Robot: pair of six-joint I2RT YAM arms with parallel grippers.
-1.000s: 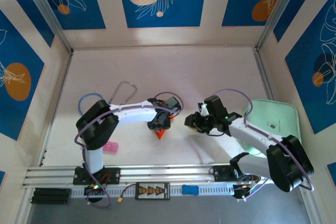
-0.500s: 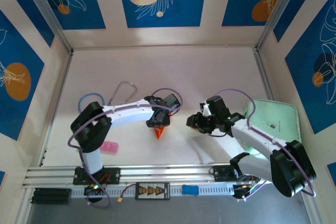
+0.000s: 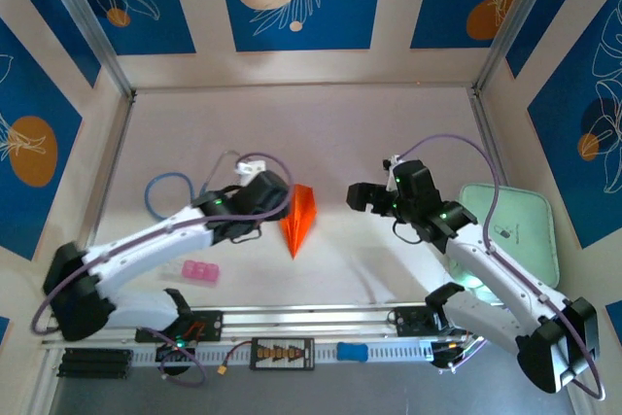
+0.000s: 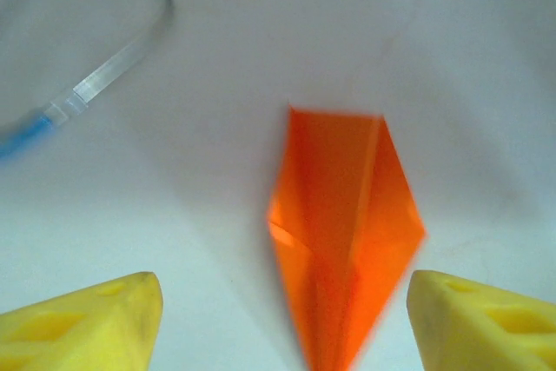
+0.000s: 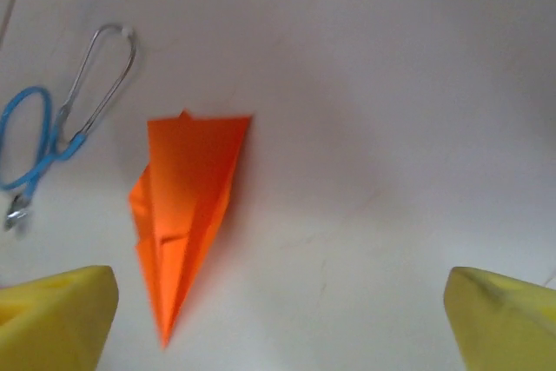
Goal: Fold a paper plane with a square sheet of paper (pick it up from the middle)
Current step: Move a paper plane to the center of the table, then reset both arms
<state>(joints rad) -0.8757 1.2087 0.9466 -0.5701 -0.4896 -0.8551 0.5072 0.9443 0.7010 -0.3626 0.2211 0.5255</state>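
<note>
Flanking the free paper plane (image 3: 297, 221), left fingers (image 4: 87, 319) and right fingers (image 5: 56, 314) gape empty; blue cable (image 3: 149, 199), pink block (image 3: 199, 271), green tray (image 3: 530, 230) lie clear.

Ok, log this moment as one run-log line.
paper plane: folded, lying on table, ungripped | left tool: open, empty | right tool: open, empty

A: What's your paper plane (image 3: 297, 221) made of?
B: Thin orange paper, smooth, with a faint sheen along the creases.
A: And around it?
B: Your tabletop (image 3: 340, 133) looks matt, white and smooth. The fingers (image 4: 82, 323) of your left claw (image 4: 282, 284) look like matt yellow plastic. The tray (image 3: 530, 230), lower right, is smooth and pale green.
</note>
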